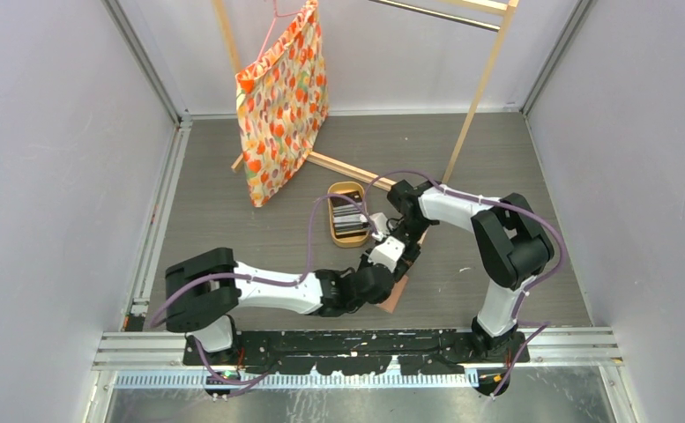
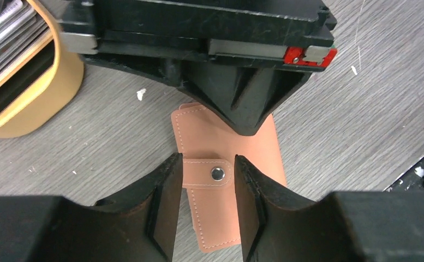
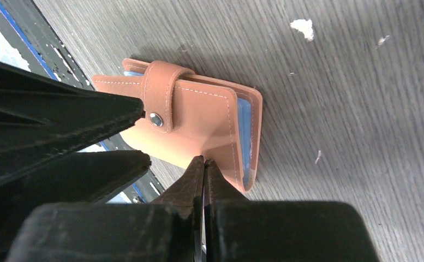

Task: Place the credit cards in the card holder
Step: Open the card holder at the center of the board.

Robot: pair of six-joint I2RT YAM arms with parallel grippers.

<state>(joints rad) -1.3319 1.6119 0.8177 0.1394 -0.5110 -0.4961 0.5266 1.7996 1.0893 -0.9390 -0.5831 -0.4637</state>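
The small salmon-tan, leather-like folding card holder (image 3: 198, 114) is seen lying closed and flat on the grey wood-grain worktop (image 3: 351, 109), in the lower middle of the top view, just to the lower right of the oval wooden tray (image 1: 332, 220). Its stitched snap tab (image 2: 209, 174) is fastened over the cover by a metal stud, and light-blue pocket edges are shown at its open side in the right wrist view.

The right hand (image 3: 203, 164) is clenched, the two fingertips being pressed together with nothing between them. Its tip is placed on the cover of the card holder, near the long edge at the lower side of that frame.

The left hand (image 2: 207, 204) is held low over the card holder from the opposite end. Its fingers (image 2: 163, 207) are kept apart, and the snap tab with its stud is seen in the gap between them. Nothing is grasped as far as can be seen, and it cannot be told whether the pads touch the tab.

The thin grey, black and white plastic credit cards (image 2: 7, 43) are stacked inside the tray, at the upper left of the left wrist view, apart from the card holder.

Further up in the top view, an orange patterned fabric bag (image 1: 281, 106) is hung on a light wooden frame (image 1: 480, 97).
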